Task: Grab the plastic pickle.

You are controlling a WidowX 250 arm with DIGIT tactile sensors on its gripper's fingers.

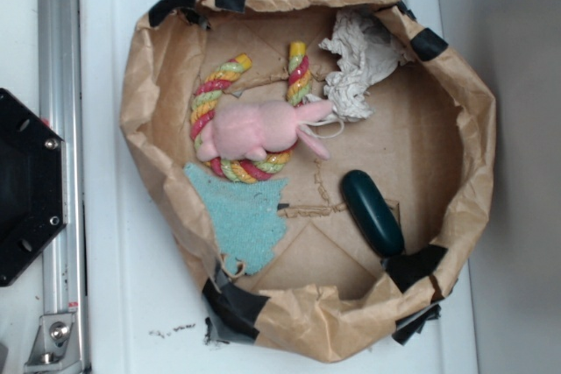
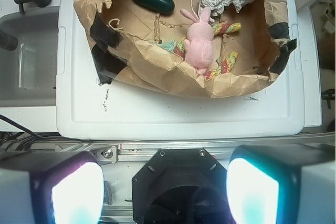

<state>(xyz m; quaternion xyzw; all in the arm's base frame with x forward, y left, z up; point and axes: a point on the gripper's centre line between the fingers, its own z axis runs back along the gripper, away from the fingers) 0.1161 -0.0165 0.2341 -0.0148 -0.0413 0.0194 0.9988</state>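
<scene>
The plastic pickle (image 1: 372, 213) is a glossy dark green oblong lying on the floor of a brown paper-lined bin (image 1: 140, 85), at its lower right in the exterior view. In the wrist view the pickle (image 2: 153, 0) lies at the bin's upper left. My gripper (image 2: 165, 192) is open and empty, its two fingers wide apart at the bottom of the wrist view, well back from the bin and above the robot's black base (image 2: 178, 182). The gripper does not show in the exterior view.
A pink plush rabbit (image 1: 259, 127) lies on a striped rope ring (image 1: 210, 102). A light teal cloth (image 1: 244, 216) and crumpled white paper (image 1: 359, 63) lie in the bin too. The bin sits on a white tray (image 2: 173, 114). A metal rail (image 1: 61, 129) runs alongside.
</scene>
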